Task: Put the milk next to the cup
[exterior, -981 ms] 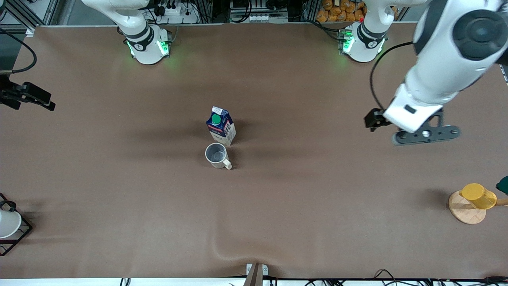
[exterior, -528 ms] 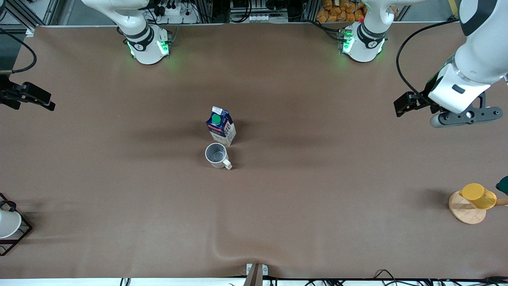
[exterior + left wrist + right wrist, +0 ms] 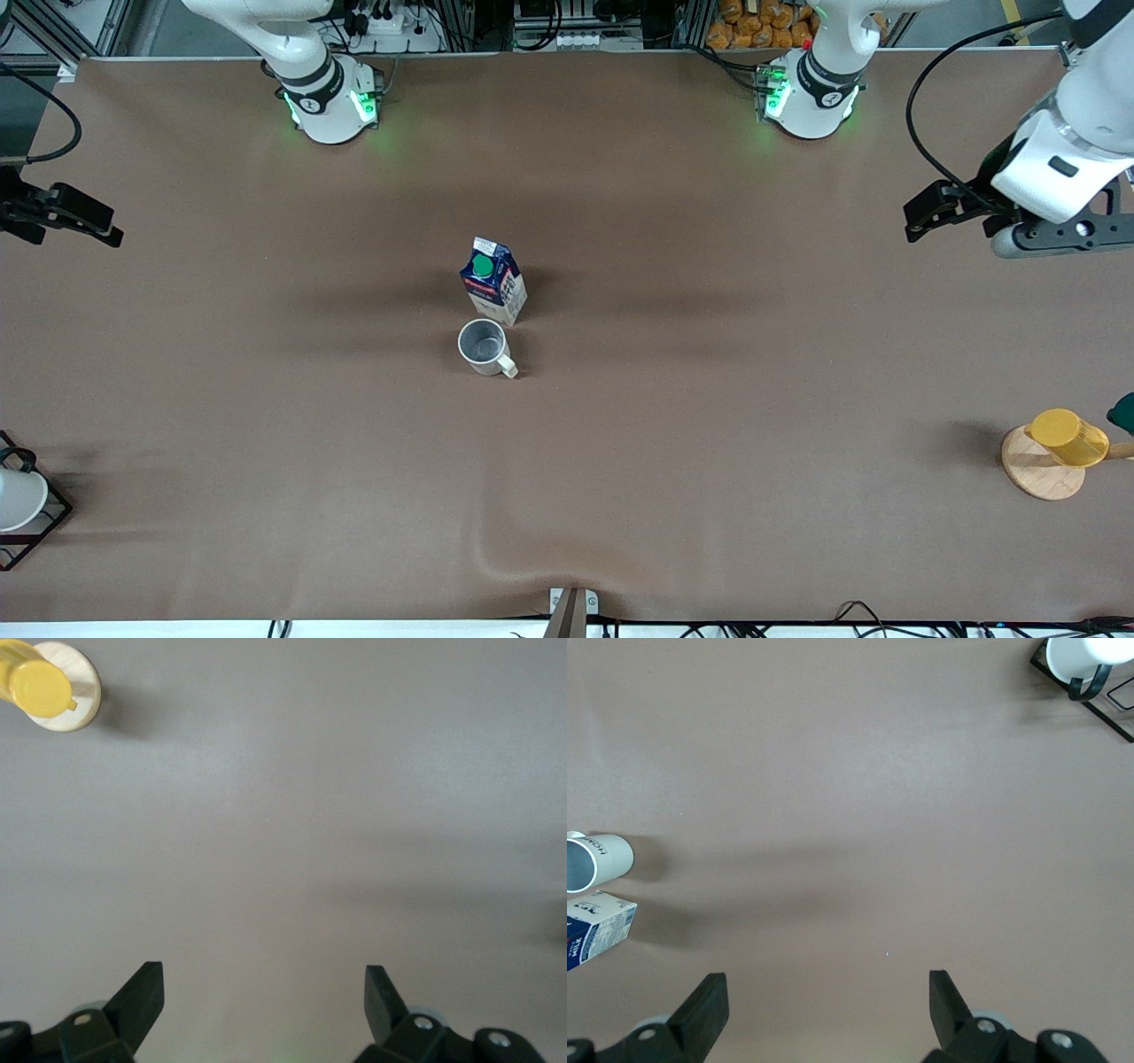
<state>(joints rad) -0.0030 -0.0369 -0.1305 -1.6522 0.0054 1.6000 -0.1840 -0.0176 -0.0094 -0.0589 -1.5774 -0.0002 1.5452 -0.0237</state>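
Note:
The milk [image 3: 493,281], a dark blue carton with a green cap, stands upright near the middle of the table. The cup [image 3: 483,346], a cream-white mug with a grey inside, sits just nearer the front camera, close beside it; whether they touch I cannot tell. Both show at the edge of the right wrist view: milk [image 3: 598,935], cup [image 3: 598,859]. My left gripper [image 3: 264,979] is open and holds nothing, up over bare table at the left arm's end [image 3: 1054,239]. My right gripper [image 3: 828,988] is also open over bare table, well apart from the milk.
A yellow cup [image 3: 1067,437] rests on a round wooden base [image 3: 1038,474] at the left arm's end, near the front camera. A white cup in a black wire rack [image 3: 22,505] stands at the right arm's end. A ripple in the brown cloth [image 3: 523,558] lies near the front edge.
The left arm has swung away from the middle toward its own end of the table, its gripper staying open. Milk, cup and right arm have not moved.

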